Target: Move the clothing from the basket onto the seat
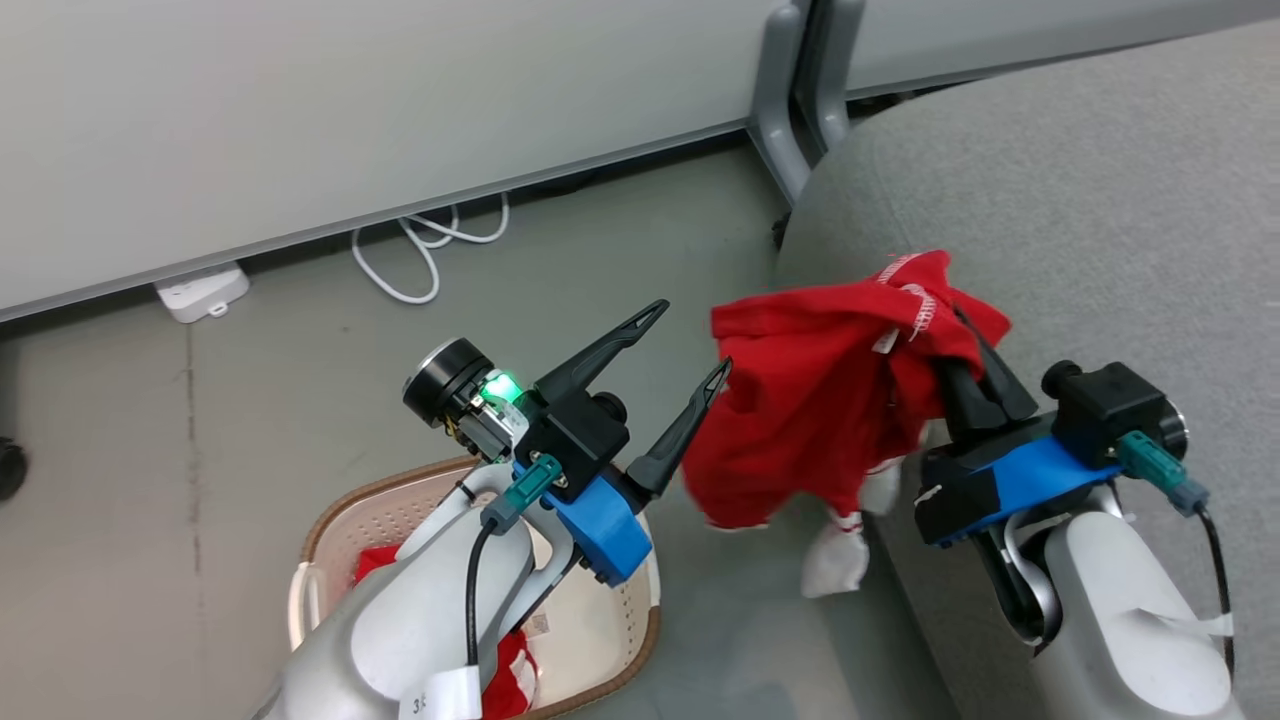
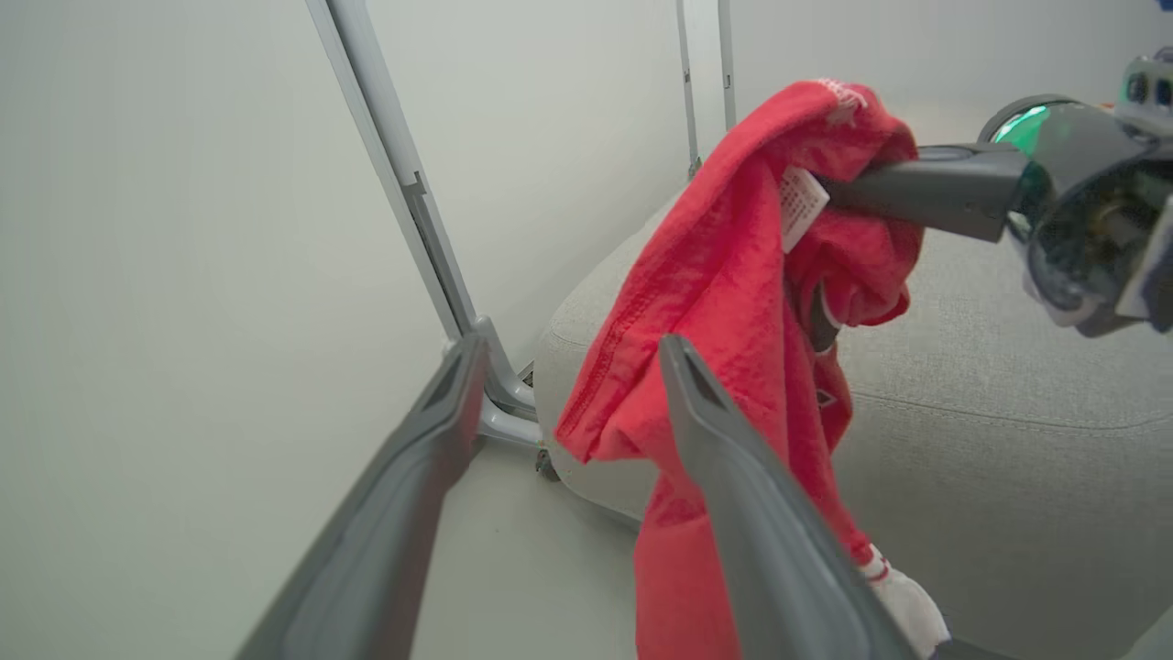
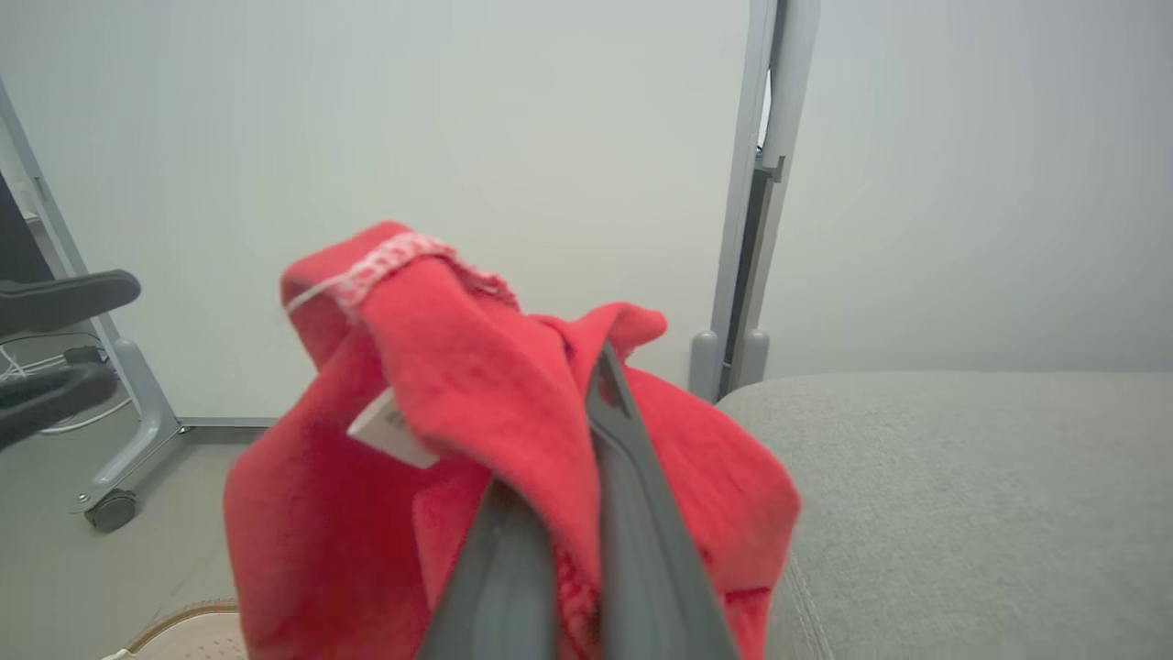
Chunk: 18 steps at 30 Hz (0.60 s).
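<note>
The basket [image 1: 322, 530] stands on the floor at left, with one red garment [image 1: 515, 680] inside. Above it, the left gripper [image 1: 692, 335] has its fingers spread wide and grips nothing; one tip is just beside the hanging garment [image 1: 800, 400]. The right gripper [image 1: 975, 365], fingers pressed together, pinches that garment at the edge of the seat [image 1: 1100, 200].

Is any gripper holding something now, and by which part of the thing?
The right gripper is shut on a red garment, pinching a bunched fold near its white label; the rest hangs down. The left gripper is open and holds nothing.
</note>
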{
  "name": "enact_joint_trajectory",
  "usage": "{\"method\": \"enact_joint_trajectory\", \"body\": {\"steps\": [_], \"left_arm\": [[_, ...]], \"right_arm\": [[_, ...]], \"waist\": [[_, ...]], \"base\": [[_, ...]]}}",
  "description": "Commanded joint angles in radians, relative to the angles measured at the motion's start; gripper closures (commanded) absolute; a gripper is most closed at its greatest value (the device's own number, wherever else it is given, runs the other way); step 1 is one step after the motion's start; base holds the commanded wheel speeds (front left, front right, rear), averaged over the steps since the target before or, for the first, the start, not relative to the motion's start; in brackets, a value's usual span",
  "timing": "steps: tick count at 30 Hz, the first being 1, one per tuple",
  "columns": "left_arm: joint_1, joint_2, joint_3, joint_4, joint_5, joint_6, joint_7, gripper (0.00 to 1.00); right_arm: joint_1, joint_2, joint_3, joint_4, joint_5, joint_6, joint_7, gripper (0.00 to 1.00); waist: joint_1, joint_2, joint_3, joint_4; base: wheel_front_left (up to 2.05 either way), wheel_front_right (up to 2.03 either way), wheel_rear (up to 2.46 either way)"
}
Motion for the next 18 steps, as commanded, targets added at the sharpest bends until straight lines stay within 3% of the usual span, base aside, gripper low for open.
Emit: {"method": "enact_joint_trajectory", "body": {"steps": [1,18], "left_arm": [[0.009,0.001,0.001,-0.005,0.003,-0.001,-0.003,0.0],[-0.006,0.014,-0.076,-0.035,-0.005,-0.001,-0.003,0.0]], "right_arm": [[0.014,0.003,-0.007,-0.01,-0.003,0.0,-0.004,1.0],[0.105,0.004,-0.171,-0.095,-0.03,0.0,-0.004,1.0]], "waist": [[0.0,-0.0001,0.011,-0.018],[0.0,-0.0001,0.056,-0.138]], "base": [[0.0,0.0,0.0],[0.0,0.0,0.0]]}}
